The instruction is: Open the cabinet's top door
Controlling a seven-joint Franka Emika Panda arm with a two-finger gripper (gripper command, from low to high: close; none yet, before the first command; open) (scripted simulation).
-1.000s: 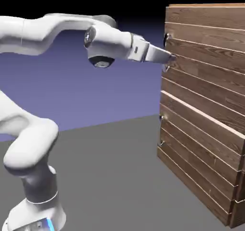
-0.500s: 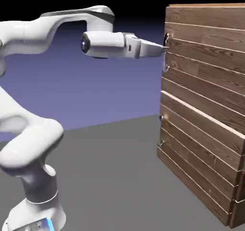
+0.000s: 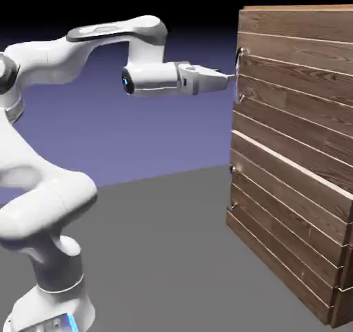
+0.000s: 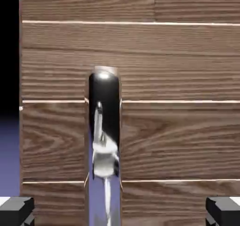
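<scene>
- Finding the top door (image 3: 296, 76) at the exterior view's right, shut, on the upper part of the brown plank cabinet (image 3: 345, 217).
- Seeing its shiny bar handle (image 3: 239, 76) upright near the door's left edge in the exterior view.
- Showing the same handle large in the hand view, left of the middle, with pale plank seams running across behind it.
- Holding nothing with the gripper (image 3: 232, 77), spread wide open, fingertips (image 4: 16, 211) well apart at the hand view's bottom corners, close to the handle; cannot tell from these views whether touching.
- Reaching across level from the left with the white arm (image 3: 152, 77).
- Showing below the top door a lower door (image 3: 289, 220) with another upright handle (image 3: 232, 186).
</scene>
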